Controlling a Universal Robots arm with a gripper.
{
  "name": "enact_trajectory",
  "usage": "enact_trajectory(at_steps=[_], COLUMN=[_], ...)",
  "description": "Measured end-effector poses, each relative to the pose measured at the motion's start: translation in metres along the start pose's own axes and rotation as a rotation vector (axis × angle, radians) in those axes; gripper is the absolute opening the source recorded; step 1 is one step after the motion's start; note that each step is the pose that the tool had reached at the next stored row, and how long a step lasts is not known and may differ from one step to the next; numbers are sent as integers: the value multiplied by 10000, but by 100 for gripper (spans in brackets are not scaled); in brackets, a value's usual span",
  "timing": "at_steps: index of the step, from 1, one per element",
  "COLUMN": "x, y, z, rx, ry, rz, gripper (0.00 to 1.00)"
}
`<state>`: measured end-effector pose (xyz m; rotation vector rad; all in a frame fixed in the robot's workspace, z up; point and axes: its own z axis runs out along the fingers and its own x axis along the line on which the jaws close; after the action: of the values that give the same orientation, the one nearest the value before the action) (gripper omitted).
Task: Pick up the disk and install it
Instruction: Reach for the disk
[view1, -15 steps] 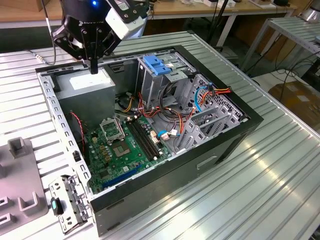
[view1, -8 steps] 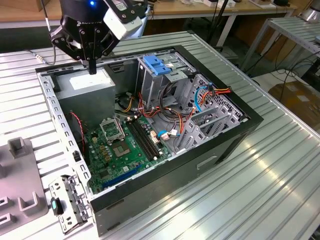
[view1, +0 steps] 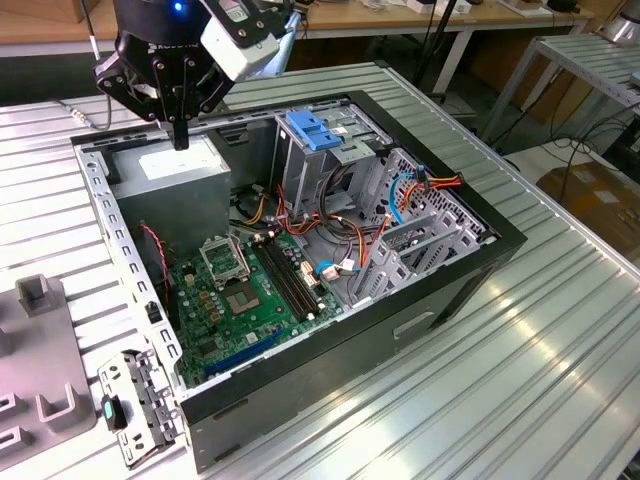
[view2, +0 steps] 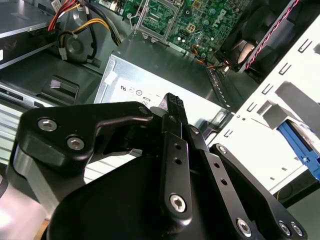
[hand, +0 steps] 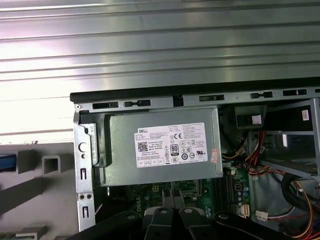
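One gripper (view1: 180, 138), empty, poised over an open computer case (view1: 420, 320).
Its jaws are pressed together with nothing between them, and it hangs just above the grey power-supply box (view1: 185, 178) in the corner of the case, touching nothing. The disk (view2: 300, 146) appears as no more than a blue edge in the second wrist view, sitting in a pale grey holder (view2: 270, 112) on the ribbed table (view1: 520, 400), just outside the case wall and apart from the fingers. Judged from this, the work stands at the approach, and the pick-up has not yet begun. A grasp would call for the jaws to be spread and the gripper to be brought across the case wall, squared to the disk's sides above the holder.
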<state>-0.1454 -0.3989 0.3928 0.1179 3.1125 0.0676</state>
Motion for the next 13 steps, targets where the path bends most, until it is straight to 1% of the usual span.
enact_trajectory(at_steps=[5, 13], x=[33, 58], y=[-2, -4], z=[1, 2], rx=[0, 0], ry=[0, 0], rz=[1, 0], gripper=[11, 11])
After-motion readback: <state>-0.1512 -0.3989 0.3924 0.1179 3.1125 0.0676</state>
